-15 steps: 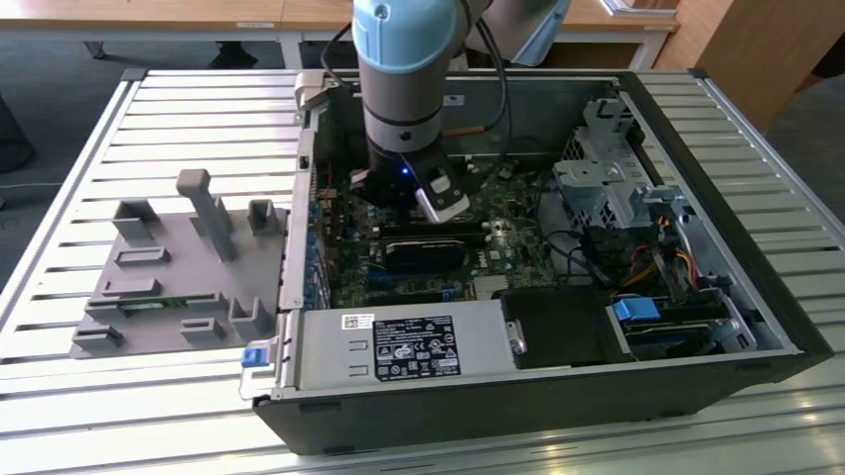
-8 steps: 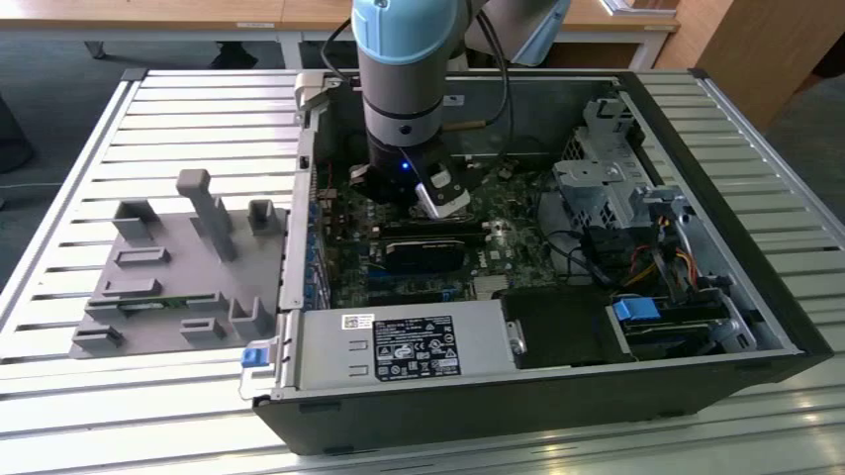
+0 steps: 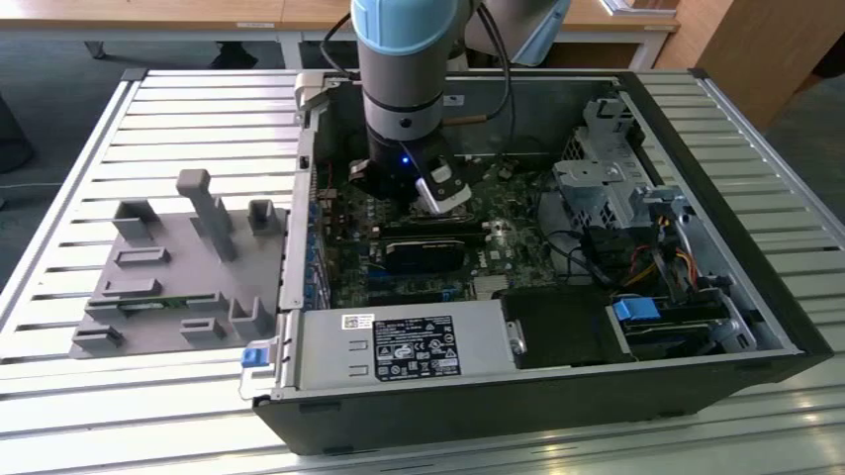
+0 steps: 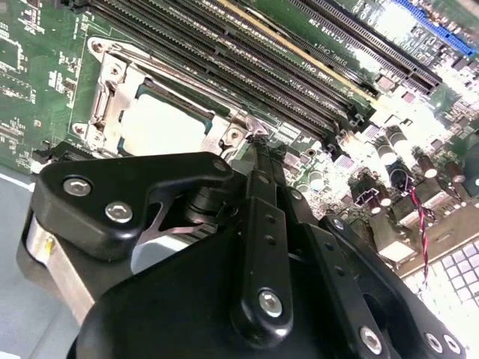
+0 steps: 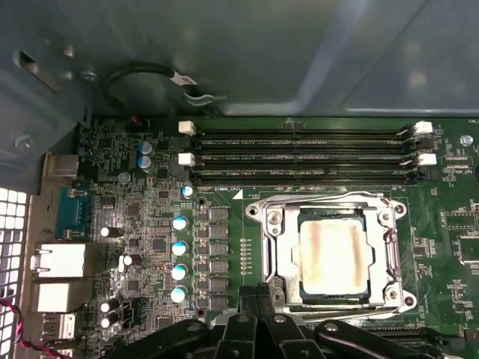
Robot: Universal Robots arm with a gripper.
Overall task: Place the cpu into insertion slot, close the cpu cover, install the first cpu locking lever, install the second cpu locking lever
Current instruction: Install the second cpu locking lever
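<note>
In the exterior view my pincer (image 3: 442, 198) hung low inside the open computer case (image 3: 739, 327), over the green motherboard (image 3: 509, 252), the silver-grey power supply (image 3: 403, 346) along the case's near edge.

In the second wrist view the pincer (image 4: 256, 138) sat just beside the cpu cover (image 4: 112, 90), fingers apparently together on nothing (I judged a lever step, needing a slow, level push). The memory slots (image 4: 247, 60) crowded close.

In the first wrist view the cpu (image 5: 334, 258) lay seated in the insertion slot (image 5: 334, 218), the cover (image 5: 281, 258) down around it.
</note>
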